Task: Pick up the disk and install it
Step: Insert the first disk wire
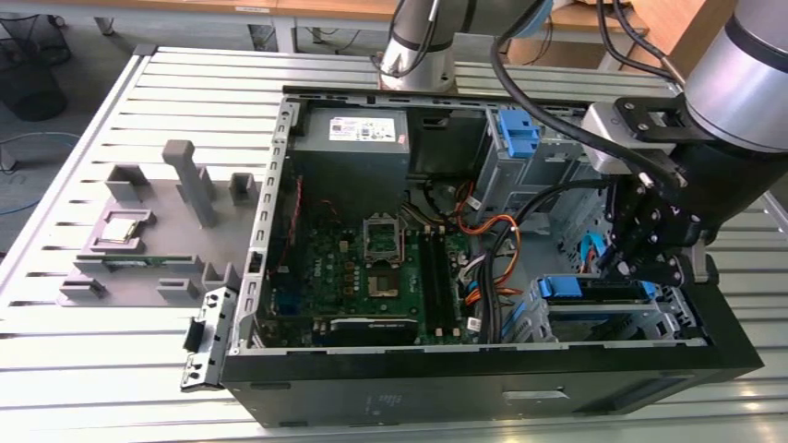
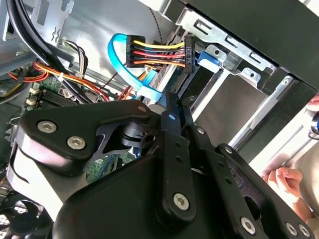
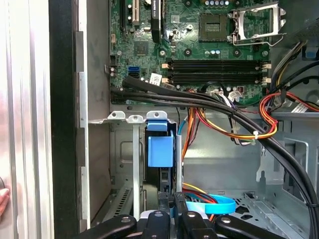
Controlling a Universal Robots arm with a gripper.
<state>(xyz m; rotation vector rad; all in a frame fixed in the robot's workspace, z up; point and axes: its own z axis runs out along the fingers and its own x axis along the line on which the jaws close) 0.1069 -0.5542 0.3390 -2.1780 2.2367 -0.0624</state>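
Pincer (image 1: pixel 643 263) state: cannot tell. Silver blue-railed metal disk (image 1: pixel 591 293) in bay: rigid, heavy, shock-sensitive; hold rail edges.

Slatted metal table (image 1: pixel 185 92), wooden desks (image 1: pixel 320 9) behind, black wire bin (image 1: pixel 31 69)

The arm (image 1: pixel 751 69) is built from silver-grey tube with a grey block at the wrist, and thick black cables (image 1: pixel 542 83) are looped alongside it. The gripper (image 2: pixel 172 107) is made of matte black linkage plates, pinned with shiny silver screws (image 2: pixel 76 143)
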